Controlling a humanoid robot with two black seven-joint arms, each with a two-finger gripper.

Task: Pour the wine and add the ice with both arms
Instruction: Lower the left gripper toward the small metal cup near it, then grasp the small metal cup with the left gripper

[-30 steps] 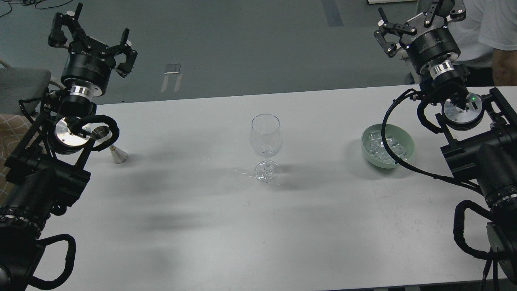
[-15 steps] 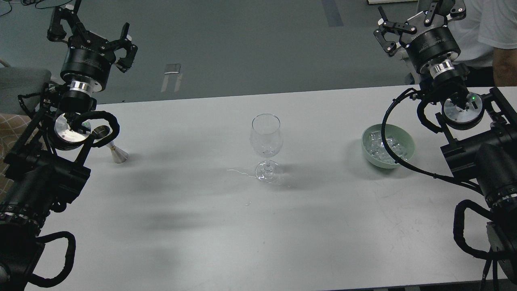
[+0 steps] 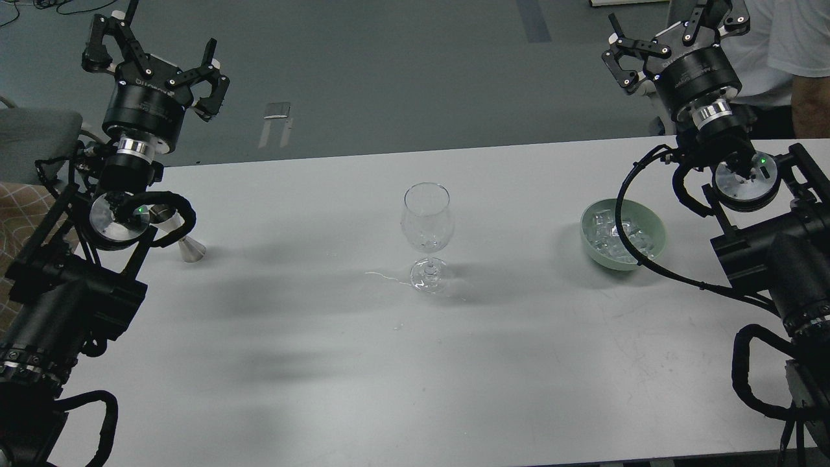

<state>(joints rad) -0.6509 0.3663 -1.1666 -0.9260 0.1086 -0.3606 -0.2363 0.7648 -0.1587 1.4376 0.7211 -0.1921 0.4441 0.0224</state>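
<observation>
My left tool (image 3: 155, 61) has shifted slightly toward the glass (image 3: 426, 220), released, empty. My right tool (image 3: 677, 35) stays released. Pouring not started.

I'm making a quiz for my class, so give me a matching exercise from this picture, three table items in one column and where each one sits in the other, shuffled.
Things:
1. wine glass
2. green bowl of ice
3. metal jigger

Places:
A. right side of the table, near the right arm
B. left side, partly behind the left arm
C. middle of the table

Pairs: 1-C, 2-A, 3-B
</observation>
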